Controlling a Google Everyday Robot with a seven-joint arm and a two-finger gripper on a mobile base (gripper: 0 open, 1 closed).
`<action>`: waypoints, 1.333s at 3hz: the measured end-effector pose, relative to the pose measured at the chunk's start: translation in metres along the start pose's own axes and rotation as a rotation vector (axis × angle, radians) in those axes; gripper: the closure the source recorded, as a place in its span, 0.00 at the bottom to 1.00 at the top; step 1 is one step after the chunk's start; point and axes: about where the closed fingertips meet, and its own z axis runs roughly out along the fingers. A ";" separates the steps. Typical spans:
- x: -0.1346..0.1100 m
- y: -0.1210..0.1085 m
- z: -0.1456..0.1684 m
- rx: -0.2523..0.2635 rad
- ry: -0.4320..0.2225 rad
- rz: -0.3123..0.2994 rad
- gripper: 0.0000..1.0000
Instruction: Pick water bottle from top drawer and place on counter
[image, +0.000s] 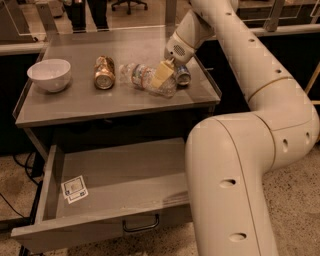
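Plainly, pincer (163, 76) touches water bottle (139, 75) on counter (75, 104).

arm (235, 200) cream-white, thick rounded segs | small dark oval holes | gripper (162, 75) pale yellow, over counter (65, 107)

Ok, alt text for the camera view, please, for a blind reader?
The end effector is at the water bottle lying on the counter, between a gold can and another can; the top drawer stands open.
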 end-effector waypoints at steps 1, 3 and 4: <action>-0.006 0.003 -0.001 -0.014 -0.023 -0.024 1.00; -0.006 0.003 -0.001 -0.014 -0.023 -0.024 0.58; -0.006 0.003 -0.001 -0.014 -0.023 -0.024 0.35</action>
